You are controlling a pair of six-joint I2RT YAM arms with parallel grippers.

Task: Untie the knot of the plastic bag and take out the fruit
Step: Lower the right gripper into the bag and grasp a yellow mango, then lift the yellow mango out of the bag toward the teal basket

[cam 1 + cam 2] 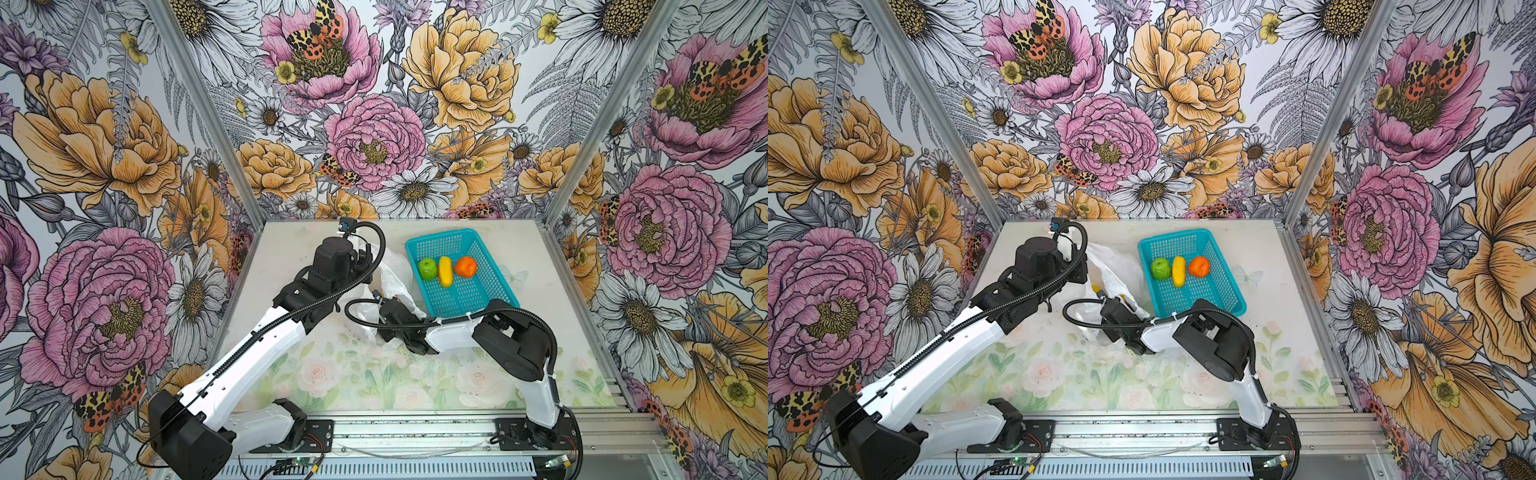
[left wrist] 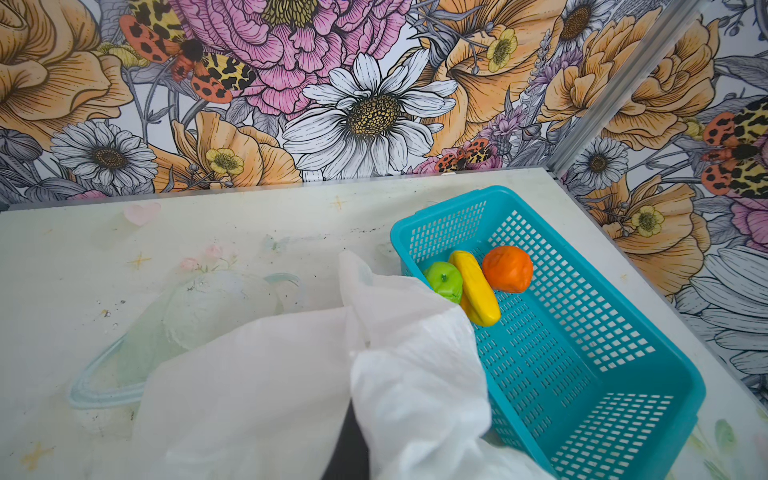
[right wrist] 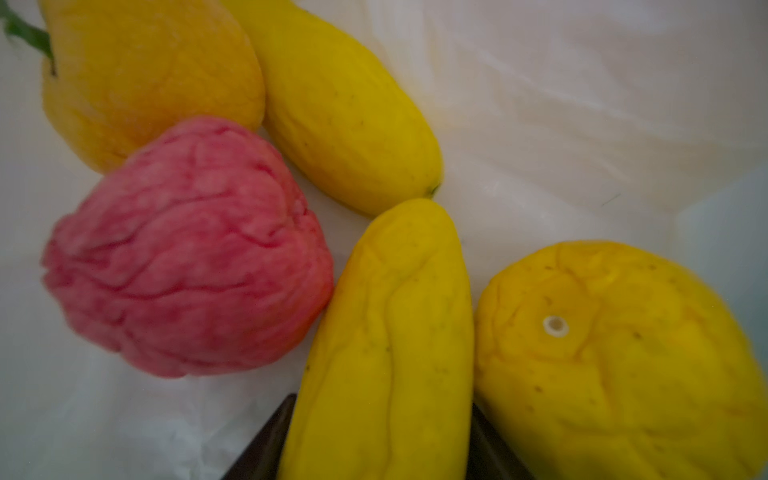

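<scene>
Although three fruits [image 1: 445, 271] are out, five remain bagged; left claw [image 2: 348, 446] clamps bag [image 2: 257, 374], right claw [image 3: 378, 440] straddles yellow fruit [image 3: 386, 332], grip uncertain.

The tabletop [image 1: 353, 374] lies open nearside; plastic bag [image 1: 392, 270] seemingly abuts basket [image 1: 469, 295].

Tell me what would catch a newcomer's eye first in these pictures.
The teal mesh plastic basket stands out at the table's back right, holding a green apple, a yellow oblong fruit and an orange. Beside it, the left tool holds up the thin white plastic bag while the right tool reaches inside, straddling another yellow oblong fruit next to a pink-red bumpy ball.
</scene>
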